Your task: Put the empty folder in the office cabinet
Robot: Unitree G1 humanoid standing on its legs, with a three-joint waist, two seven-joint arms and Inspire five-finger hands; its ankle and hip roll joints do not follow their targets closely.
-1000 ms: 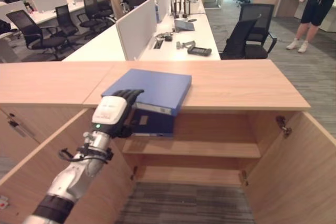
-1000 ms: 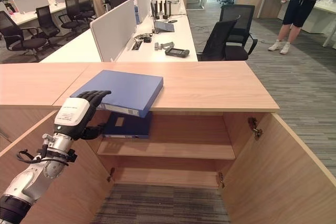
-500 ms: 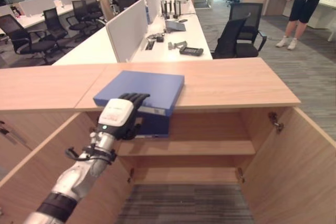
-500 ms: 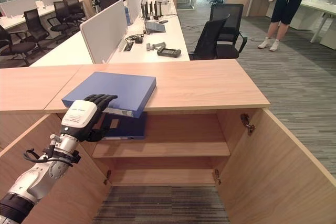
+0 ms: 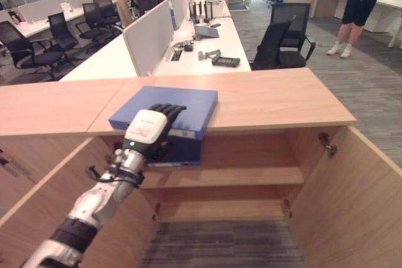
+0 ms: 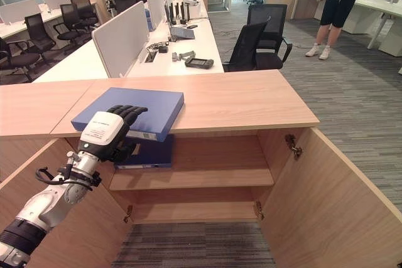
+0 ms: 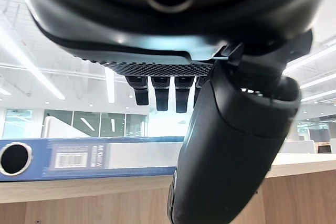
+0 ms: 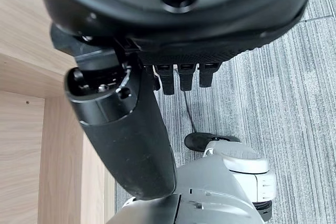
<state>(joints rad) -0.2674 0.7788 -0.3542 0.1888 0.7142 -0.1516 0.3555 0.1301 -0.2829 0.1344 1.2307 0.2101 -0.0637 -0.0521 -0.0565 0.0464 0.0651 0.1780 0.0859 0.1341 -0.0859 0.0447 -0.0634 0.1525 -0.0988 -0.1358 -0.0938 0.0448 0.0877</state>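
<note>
My left hand point(image 5: 149, 131) reached up over the near edge of the cabinet point(image 5: 282, 101), its fingers point(image 5: 168, 110) held straight and flat just above the blue folder point(image 5: 179, 100). They were not curled round anything; the thumb hung below the folder's edge, in front of the dark opening. The folder lay flat on the cabinet's top surface, at its left part, its spine with the label and ring hole point(image 7: 14, 158) facing me and jutting a little past the front edge. Just beneath it, on the upper shelf point(image 5: 239, 176) inside, a second, darker folder point(image 5: 182, 152) lay flat behind my hand. Both doors stood open, the left door point(image 5: 44, 205) beside my forearm and the right door point(image 5: 364, 199) well apart from it.

My right hand point(image 8: 152, 72) hung over the carpet point(image 8: 273, 87) beside a wooden panel, its fingers relaxed and holding nothing.

Beyond the cabinet stood desks with grey dividers point(image 5: 147, 36), a black chair point(image 5: 286, 36), and at the far right a person point(image 5: 358, 4) in dark shorts.
</note>
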